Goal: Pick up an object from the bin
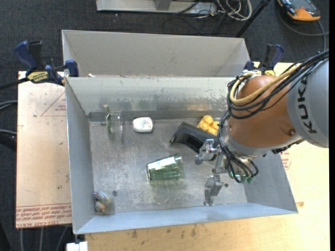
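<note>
While the gripper (212,186) hangs over bare floor at the bin's (78,150) 4 o'clock, I cannot tell if it is open or closed, and I see nothing in it. The green jar (166,169) lies at its 9 o'clock, so a descent here would likely close on nothing or strike the floor.

Grey bin (123,163). Green jar (165,169), white band on top. Up-left of jar: white oval (142,124). Up-right of jar: black piece (187,135), then yellow lump (208,123). Orange wrist cover (261,114).
</note>
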Controlling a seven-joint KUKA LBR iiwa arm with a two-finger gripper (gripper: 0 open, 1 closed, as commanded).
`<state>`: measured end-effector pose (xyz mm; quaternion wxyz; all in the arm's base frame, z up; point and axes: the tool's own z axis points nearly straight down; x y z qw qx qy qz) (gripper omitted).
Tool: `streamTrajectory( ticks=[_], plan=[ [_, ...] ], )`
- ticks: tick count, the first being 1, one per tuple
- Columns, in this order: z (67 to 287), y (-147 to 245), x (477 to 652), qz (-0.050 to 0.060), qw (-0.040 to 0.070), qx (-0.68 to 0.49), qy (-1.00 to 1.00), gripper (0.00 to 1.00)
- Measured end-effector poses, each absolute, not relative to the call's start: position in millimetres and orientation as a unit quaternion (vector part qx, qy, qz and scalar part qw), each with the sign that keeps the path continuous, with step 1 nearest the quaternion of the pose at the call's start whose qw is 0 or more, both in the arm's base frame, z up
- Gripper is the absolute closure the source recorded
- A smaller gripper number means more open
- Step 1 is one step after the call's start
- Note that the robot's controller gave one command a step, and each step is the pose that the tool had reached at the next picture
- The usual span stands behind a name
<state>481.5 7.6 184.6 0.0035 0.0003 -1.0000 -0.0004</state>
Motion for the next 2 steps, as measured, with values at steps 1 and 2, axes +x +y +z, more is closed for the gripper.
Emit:
streamTrajectory(
  ticks=[1,2],
  plan=[
    [188,8,483.2,0.0,0.0,0.0,-1.0,0.0],
    [167,39,529.5,0.0,-0.002,0.04,-0.999,0.0]
  ],
)
